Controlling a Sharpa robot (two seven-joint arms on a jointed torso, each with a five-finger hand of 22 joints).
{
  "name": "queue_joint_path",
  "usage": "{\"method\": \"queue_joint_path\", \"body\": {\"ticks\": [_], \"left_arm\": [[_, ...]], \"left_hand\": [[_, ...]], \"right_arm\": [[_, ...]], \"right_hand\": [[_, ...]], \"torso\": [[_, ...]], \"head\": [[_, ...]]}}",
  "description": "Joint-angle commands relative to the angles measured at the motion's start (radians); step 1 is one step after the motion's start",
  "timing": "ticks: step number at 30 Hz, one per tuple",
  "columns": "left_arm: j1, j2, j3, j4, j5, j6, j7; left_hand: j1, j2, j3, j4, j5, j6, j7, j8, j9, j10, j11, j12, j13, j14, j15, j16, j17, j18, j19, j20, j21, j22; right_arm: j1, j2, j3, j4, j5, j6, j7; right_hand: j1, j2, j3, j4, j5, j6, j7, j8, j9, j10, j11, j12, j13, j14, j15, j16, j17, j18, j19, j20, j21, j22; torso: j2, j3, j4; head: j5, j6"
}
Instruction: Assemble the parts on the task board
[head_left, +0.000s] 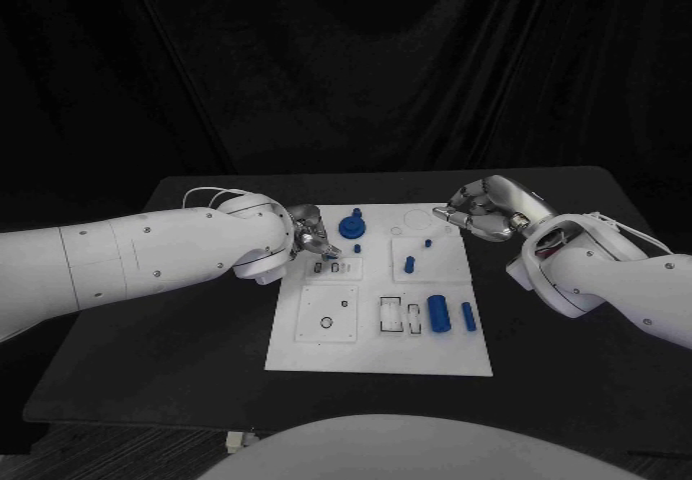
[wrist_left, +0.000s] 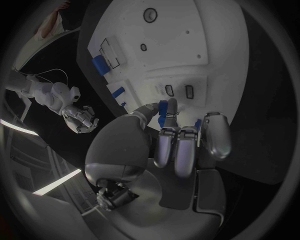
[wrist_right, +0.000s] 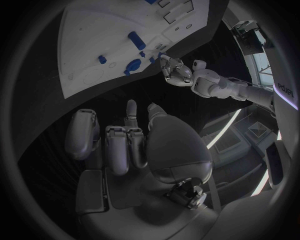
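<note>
Head view, clock directions taken from the middle of the task board (head_left: 378, 345), a white plate on the black table (head_left: 173, 340).

Left arm: comes in from 9 o'clock, forearm nearly level, wrist ending at the board's 10 o'clock corner. Left hand (head_left: 309, 240) sits over that corner, palm toward the board. In the left wrist view its fingers (wrist_left: 181, 150) are curled in side by side, and a small blue part (wrist_left: 163, 111) shows between the thumb and a fingertip, just above two dark slots on the board. It looks pinched, though the contact is partly hidden.

Right arm: enters from 3 o'clock, elbow bent, forearm angled toward 1 o'clock. Right hand (head_left: 483, 215) hangs off the board's 1 o'clock corner, over bare table, apart from the plate. Right wrist view shows its fingers (wrist_right: 119, 147) curled loosely toward the palm, close together, nothing in them.

Parts on the board: a blue knobbed piece (head_left: 353, 224) standing at 12 o'clock, just beside the left hand; a short blue peg (head_left: 410, 265) near centre, slightly toward 1 o'clock; a thick blue cylinder (head_left: 437, 312) and a slimmer blue cylinder (head_left: 467, 316) lying side by side at 4 o'clock. Rectangular outlines (head_left: 392, 314) lie at 5 o'clock, touching nothing.
</note>
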Motion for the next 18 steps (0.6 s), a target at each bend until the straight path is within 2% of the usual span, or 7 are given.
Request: {"method": "queue_joint_path", "body": {"ticks": [1,7,13,18], "left_arm": [[0.015,0.01,0.001,-0.007,0.041,0.113,-0.003],[0.038,0.032,0.001,-0.036,0.08,0.202,-0.037],[0.045,0.049,0.001,-0.067,0.091,0.248,-0.062],[0.047,0.059,0.001,-0.081,0.093,0.258,-0.073]], "left_hand": [[0.038,0.008,0.107,-0.028,0.019,-0.015,-0.021,-0.004,0.007,0.012,-0.007,-0.022,0.131,0.068,-0.017,-0.007,0.215,-0.041,0.008,-0.004,-0.008,0.059],[0.036,0.007,0.111,-0.028,0.012,-0.014,-0.022,-0.002,0.009,0.016,-0.007,-0.019,0.136,0.072,-0.018,-0.005,0.222,-0.042,0.012,-0.005,-0.006,0.062],[0.026,0.003,0.116,-0.024,0.008,-0.005,-0.025,0.006,0.015,0.017,-0.009,-0.019,0.135,0.071,-0.019,-0.006,0.221,-0.042,0.014,-0.006,-0.006,0.064],[0.024,0.002,0.117,-0.023,0.008,-0.006,-0.026,0.007,0.015,0.017,-0.01,-0.019,0.136,0.072,-0.02,-0.005,0.223,-0.042,0.015,-0.006,-0.005,0.065]], "right_arm": [[-0.003,0.0,0.001,-0.001,-0.006,0.005,-0.017],[-0.003,0.001,0.001,-0.001,-0.006,0.005,-0.017],[-0.003,0.0,0.001,0.0,-0.006,0.005,-0.016],[-0.003,0.001,0.001,0.0,-0.006,0.005,-0.016]], "right_hand": [[0.006,0.005,-0.02,-0.001,0.021,-0.009,-0.002,0.001,0.006,0.104,0.001,0.017,0.271,0.108,0.003,0.025,0.268,0.003,-0.002,0.005,-0.013,0.169],[0.006,0.005,-0.02,-0.001,0.021,-0.009,-0.002,0.001,0.006,0.104,0.001,0.017,0.271,0.108,0.003,0.025,0.268,0.003,-0.002,0.005,-0.013,0.169],[0.007,0.005,-0.02,-0.001,0.022,-0.009,-0.002,0.001,0.006,0.104,0.001,0.017,0.271,0.108,0.003,0.025,0.268,0.003,-0.003,0.005,-0.014,0.168],[0.007,0.005,-0.02,-0.001,0.022,-0.009,-0.002,0.001,0.006,0.104,0.001,0.017,0.271,0.108,0.003,0.025,0.268,0.003,-0.002,0.005,-0.013,0.169]], "torso": [[0.0,0.0,-0.0004],[0.0,0.0002,-0.0005],[0.0,0.0,-0.0003],[0.0,0.0001,0.0]], "head": [[0.0,0.0],[0.001,0.0],[-0.005,0.0],[-0.001,0.0]]}}
